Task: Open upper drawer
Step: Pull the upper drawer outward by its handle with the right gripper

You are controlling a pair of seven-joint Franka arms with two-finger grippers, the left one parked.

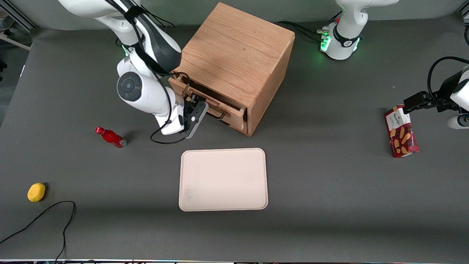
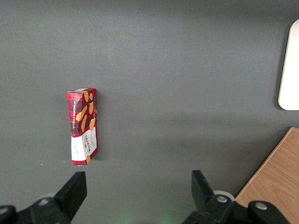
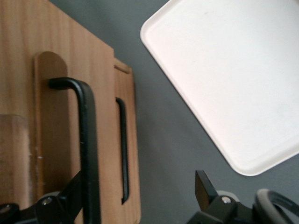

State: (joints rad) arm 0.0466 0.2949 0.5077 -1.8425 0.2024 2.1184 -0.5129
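Note:
The wooden cabinet stands at the middle of the table. Its upper drawer stands a little way out of the cabinet front. The drawer's thin black bar handle also shows in the right wrist view, on the light-oak front. My right gripper is directly in front of this drawer, at the handle. It is open: the bar crosses over one finger, and the other finger hangs wide of it over the grey table. The lower drawer and its handle show just below.
A pale tray lies nearer the front camera than the cabinet. A red bottle and a yellow fruit lie toward the working arm's end. A red biscuit box lies toward the parked arm's end. A black cable trails near the front edge.

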